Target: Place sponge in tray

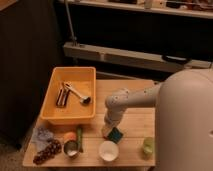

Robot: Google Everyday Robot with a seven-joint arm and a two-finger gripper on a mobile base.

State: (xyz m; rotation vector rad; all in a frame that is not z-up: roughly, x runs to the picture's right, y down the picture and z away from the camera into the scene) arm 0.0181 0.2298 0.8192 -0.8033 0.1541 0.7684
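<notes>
The sponge (116, 135) lies flat on the tabletop (140, 122), near the white cup (108, 150) and apart from the orange tray (65, 116), so a top-down pick suits it. My end effector (108, 131) hangs right at its left edge, seemingly touching; whether it is spread or pinching I cannot tell.

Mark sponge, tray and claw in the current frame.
sponge (116, 135), camera view, dark top face.
tray (67, 118), camera view, near rim.
claw (109, 131), camera view, tip, down at the sponge's left edge.
</notes>
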